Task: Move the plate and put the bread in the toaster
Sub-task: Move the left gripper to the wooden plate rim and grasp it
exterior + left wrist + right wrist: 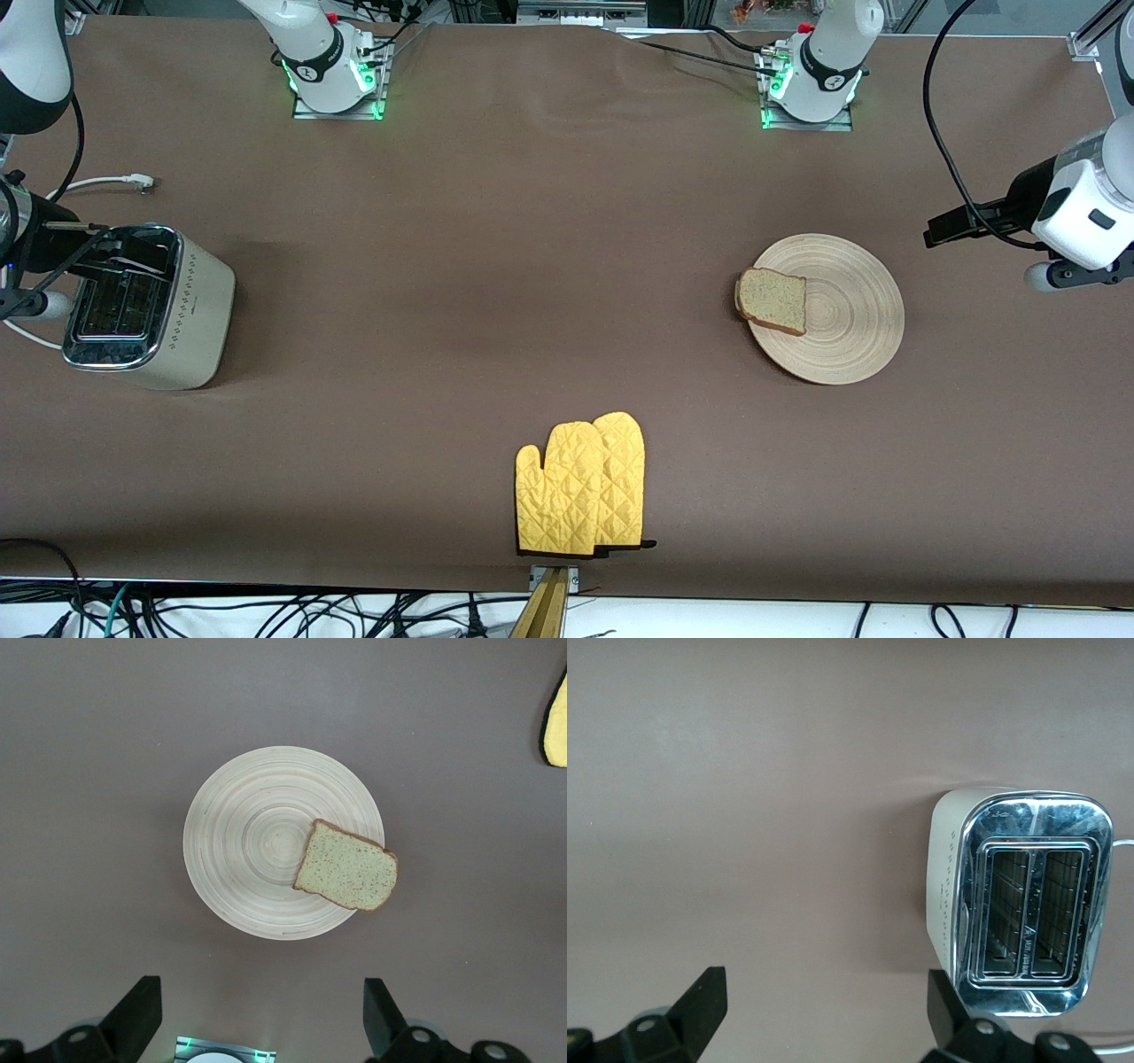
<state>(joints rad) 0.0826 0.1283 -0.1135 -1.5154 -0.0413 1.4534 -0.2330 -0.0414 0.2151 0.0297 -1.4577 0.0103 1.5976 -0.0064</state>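
Observation:
The round beige plate (842, 310) lies on the brown cloth toward the left arm's end of the table. The bread (772, 300) lies flat on the plate's rim on the side toward the toaster, overhanging a little. In the left wrist view the plate (257, 850) and bread (347, 877) show from straight above. My left gripper (941, 232) (263, 1010) hangs high and open, off the plate's edge, holding nothing. The cream toaster (168, 310) (1023, 904) stands at the right arm's end, both slots empty. My right gripper (106, 244) (826, 1005) hovers open above and beside it.
Two yellow quilted oven mitts (580, 487) lie near the table's front edge, midway along it. The toaster's white cord (106, 183) trails toward the robots' bases. The left arm's base (811, 89) and the right arm's base (337, 80) stand along the back.

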